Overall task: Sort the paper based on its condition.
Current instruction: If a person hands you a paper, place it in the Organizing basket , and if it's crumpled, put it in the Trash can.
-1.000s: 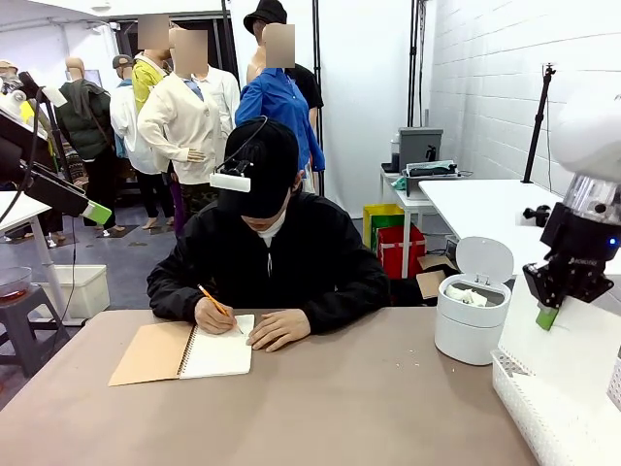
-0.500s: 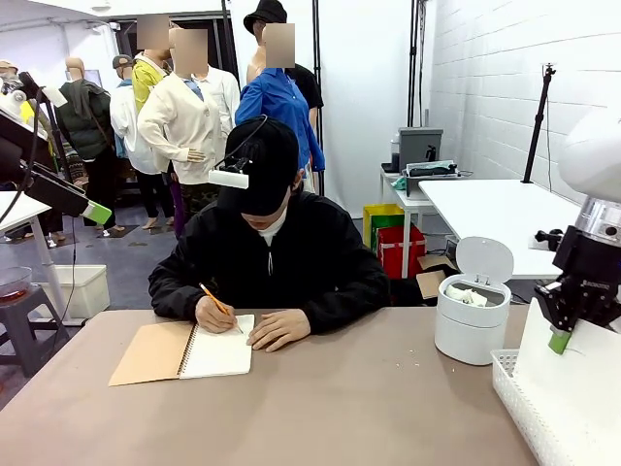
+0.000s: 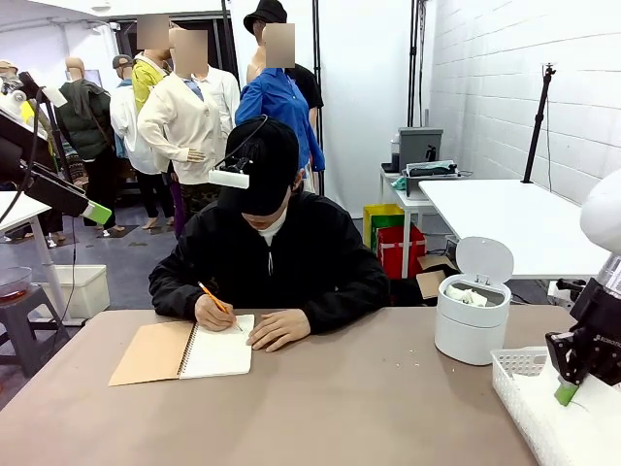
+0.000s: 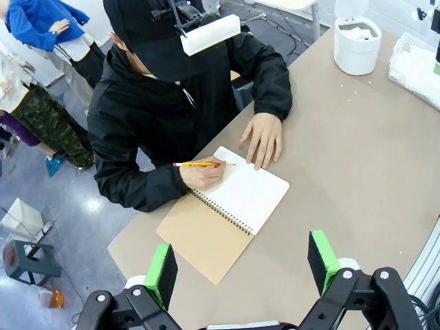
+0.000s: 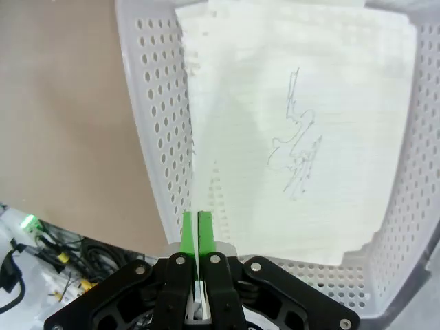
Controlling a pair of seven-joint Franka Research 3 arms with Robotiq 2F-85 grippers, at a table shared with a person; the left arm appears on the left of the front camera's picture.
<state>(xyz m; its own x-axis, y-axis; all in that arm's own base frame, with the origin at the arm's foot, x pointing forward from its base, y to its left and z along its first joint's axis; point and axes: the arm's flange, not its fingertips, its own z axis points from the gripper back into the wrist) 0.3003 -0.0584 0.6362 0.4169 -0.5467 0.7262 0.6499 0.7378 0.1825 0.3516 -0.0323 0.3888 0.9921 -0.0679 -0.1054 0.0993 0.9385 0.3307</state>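
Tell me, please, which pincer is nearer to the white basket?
Right. The right pincer is just above the basket, shut on a sheet that reaches into it; the left pincer hangs open well to one side of the notebook, far from the basket.

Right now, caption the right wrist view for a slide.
Right end effector pinches a lined sheet over the white perforated basket.

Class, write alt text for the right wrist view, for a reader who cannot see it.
The right pincer is shut on the edge of a lined white sheet with a scribble, spread over a white perforated basket on a brown table.
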